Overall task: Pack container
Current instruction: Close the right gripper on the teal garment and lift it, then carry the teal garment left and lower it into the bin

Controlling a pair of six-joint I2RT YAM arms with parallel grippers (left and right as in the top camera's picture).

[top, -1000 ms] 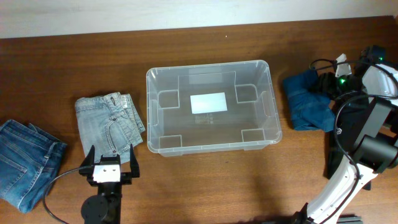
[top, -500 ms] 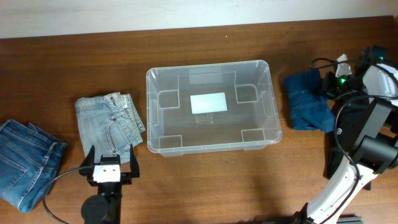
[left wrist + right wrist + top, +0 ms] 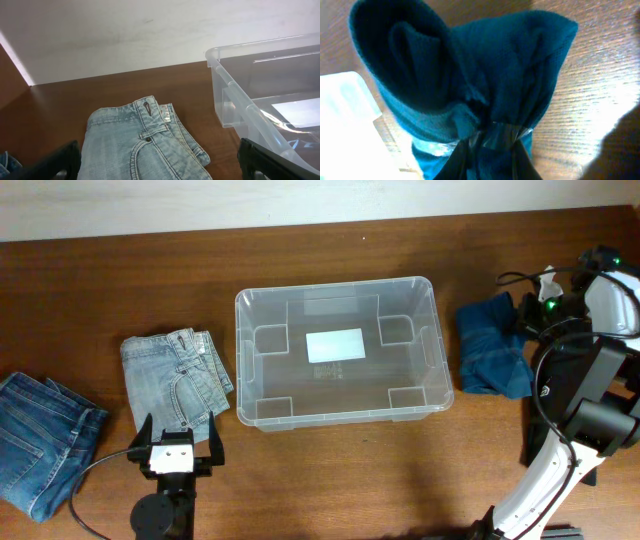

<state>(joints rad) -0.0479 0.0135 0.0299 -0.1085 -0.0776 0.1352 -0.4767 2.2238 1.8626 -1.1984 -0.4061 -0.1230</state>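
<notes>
The container (image 3: 240,356) stood in the middle of the counter (image 3: 330,480), a little nearer to the far edge, with its long sides along that edge. A white label (image 3: 335,345) showed on its clear bottom. Just beside its left wall lay folded light jeans (image 3: 175,378), and folded dark jeans (image 3: 40,442) lay at the left edge, apart from them. Near the right wall of the container, not touching it, a blue cloth (image 3: 490,355) was being lifted off the counter. The right tool (image 3: 489,139) was pressed together on this cloth and pinched a bunched fold of it. The left tool (image 3: 180,426) was near the front edge, over the near end of the light jeans, with its fingers (image 3: 265,160) spread wide around nothing.
</notes>
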